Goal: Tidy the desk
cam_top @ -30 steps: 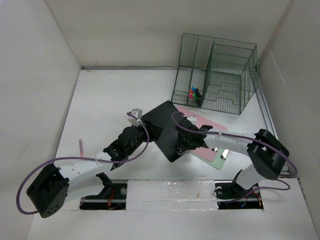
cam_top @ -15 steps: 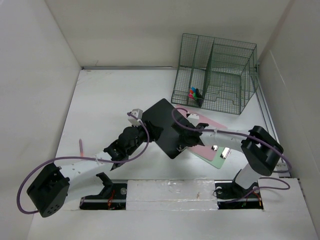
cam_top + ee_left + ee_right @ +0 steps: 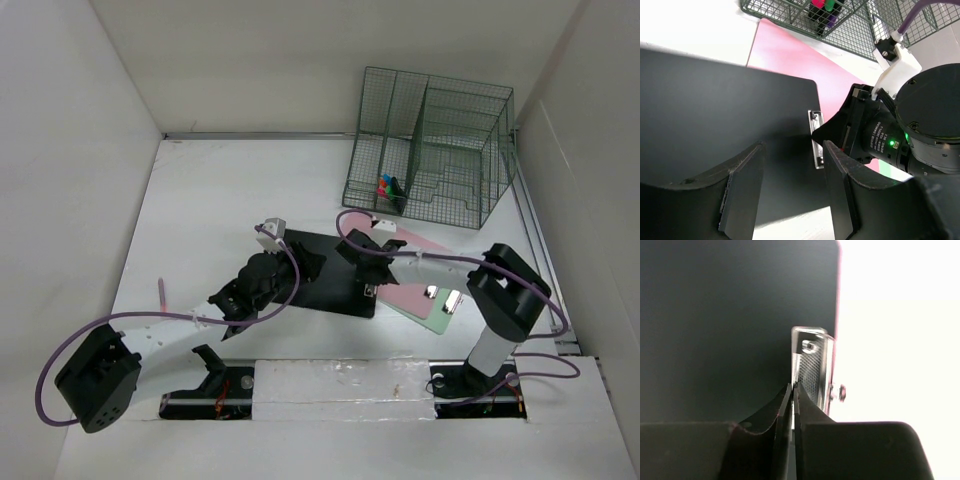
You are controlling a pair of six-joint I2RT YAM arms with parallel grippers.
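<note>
At the middle of the surface (image 3: 200, 200), black clipboard (image 3: 330, 282) lies flat; right claw (image 3: 792, 390) clenched at its metal clip (image 3: 812, 365), hold uncertain; left claw (image 3: 794, 147) released above the board. Best: confirm the pinch, then drag slowly, board kept flat.

White counter (image 3: 220, 190), seen from above. A black clipboard (image 3: 320, 275) lies near the middle, its right edge over a pink sheet (image 3: 405, 297) that rests on a green board (image 3: 432, 322). A dark green wire rack (image 3: 430, 150) stands at the far right corner. A pink pen (image 3: 161, 296) lies by the left wall.
</note>
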